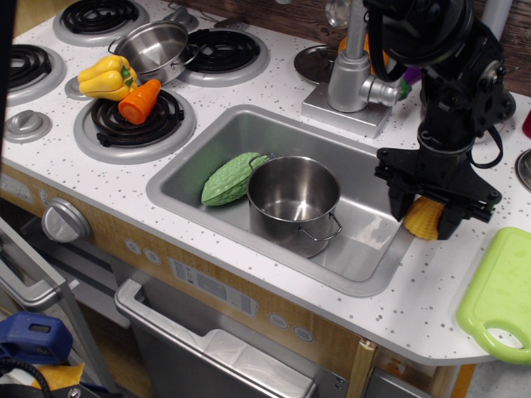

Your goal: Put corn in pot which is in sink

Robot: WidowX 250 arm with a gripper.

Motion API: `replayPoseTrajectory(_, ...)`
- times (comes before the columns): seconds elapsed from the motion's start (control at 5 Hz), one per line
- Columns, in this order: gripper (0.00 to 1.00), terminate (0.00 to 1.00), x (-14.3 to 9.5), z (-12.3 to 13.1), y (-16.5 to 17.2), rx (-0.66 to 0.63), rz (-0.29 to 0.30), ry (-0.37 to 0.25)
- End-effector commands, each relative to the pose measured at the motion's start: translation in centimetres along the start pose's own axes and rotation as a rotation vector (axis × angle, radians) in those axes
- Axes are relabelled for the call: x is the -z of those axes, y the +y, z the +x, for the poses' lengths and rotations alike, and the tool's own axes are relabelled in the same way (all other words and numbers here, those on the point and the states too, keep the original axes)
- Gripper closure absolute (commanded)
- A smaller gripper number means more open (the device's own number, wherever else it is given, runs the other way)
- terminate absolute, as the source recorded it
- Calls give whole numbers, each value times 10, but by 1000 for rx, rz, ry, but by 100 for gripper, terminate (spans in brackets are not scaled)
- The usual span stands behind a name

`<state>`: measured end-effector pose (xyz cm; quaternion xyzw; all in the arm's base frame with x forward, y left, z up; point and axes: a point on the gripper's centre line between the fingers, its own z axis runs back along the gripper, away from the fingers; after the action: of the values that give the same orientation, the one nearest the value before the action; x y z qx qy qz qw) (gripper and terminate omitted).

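The gripper (423, 217) was clamped on the corn (421, 220), fingers pinching it from both sides, right at the sink's (365, 269) rim, at three o'clock from the basin. The corn's yellow tip poked out below the black fingers. Over at nine o'clock from it, the pot (294, 199) stood upright inside the sink, with a green leaf toy (229, 179) touching its nine o'clock side. At four o'clock from the corn lay a green board (501, 295).
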<state>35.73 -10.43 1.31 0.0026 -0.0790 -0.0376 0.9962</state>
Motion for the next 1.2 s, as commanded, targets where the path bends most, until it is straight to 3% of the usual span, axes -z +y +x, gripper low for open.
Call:
replayPoseTrajectory(0.0,100,0,-60,17,19,72,94,-56)
replayPoseTrajectory(0.4,100,0,-33,15,64,180,114,-91)
replayPoseTrajectory(0.8,100,0,-25,6,103,234,105,-107)
replayPoseTrajectory(1.0,0,0,-18,-4,109,236,137,-144)
